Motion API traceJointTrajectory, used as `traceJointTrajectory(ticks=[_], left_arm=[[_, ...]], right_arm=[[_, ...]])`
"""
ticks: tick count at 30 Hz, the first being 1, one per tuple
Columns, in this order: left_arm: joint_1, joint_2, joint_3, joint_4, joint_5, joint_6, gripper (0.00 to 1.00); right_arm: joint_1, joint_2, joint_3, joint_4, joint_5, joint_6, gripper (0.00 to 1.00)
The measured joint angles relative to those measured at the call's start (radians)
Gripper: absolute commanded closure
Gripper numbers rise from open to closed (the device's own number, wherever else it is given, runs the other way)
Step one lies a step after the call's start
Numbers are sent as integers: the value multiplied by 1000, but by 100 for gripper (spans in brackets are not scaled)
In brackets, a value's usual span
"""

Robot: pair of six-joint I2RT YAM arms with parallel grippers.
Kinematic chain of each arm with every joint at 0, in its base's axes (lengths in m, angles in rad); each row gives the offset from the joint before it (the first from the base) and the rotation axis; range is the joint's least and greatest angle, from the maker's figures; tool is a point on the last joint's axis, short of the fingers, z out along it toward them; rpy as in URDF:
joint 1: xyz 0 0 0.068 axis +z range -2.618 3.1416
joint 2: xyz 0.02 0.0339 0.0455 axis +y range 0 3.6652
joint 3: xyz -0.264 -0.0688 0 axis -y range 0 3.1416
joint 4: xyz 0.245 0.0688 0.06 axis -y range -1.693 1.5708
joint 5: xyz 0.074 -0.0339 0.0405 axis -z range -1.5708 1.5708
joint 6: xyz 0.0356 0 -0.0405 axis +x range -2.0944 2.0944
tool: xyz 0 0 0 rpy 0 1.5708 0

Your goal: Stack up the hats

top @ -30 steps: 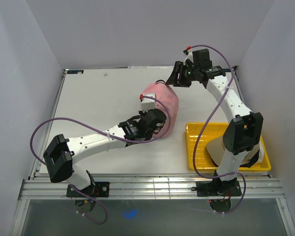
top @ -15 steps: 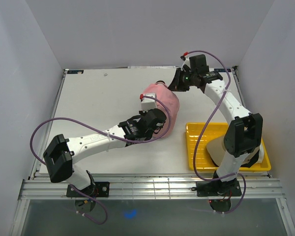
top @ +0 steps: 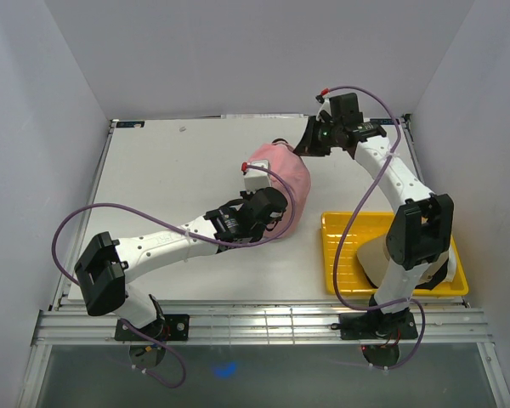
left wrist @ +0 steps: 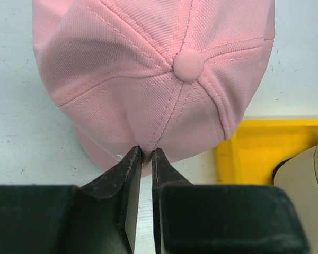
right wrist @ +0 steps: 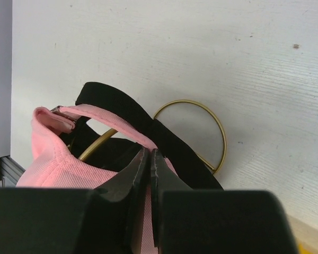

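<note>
The pink cap (top: 280,170) sits near the middle of the white table (top: 178,170) in the overhead view, crown up. The left gripper (left wrist: 146,153) meets its lower edge, jaws almost pressed together and nipping the fabric below the crown button. At the cap's upper right the right gripper (right wrist: 149,153) is likewise nearly closed, pinching the pink back strap. Under that strap the cap's black inner band shows, and behind it curves a gold wire ring (right wrist: 188,101) (what it joins to is hidden). At lower right of the overhead view lies a yellow tray (top: 336,255) holding a tan cap (top: 370,255), largely blocked by the right arm; anything else in the tray is hard to make out.
</note>
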Motion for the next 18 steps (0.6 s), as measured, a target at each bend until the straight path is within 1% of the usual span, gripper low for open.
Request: traceJointTrajectory(ticks=[3, 10, 18], left_arm=[[0, 0, 0, 0, 0, 0, 73], [0, -4, 0, -33, 1, 0, 71], [7, -8, 0, -48, 2, 0, 71]], right_arm=[[0, 12, 0, 2, -2, 0, 92], [-10, 37, -35, 24, 34, -12, 92], [-10, 73, -64, 22, 67, -29, 92]])
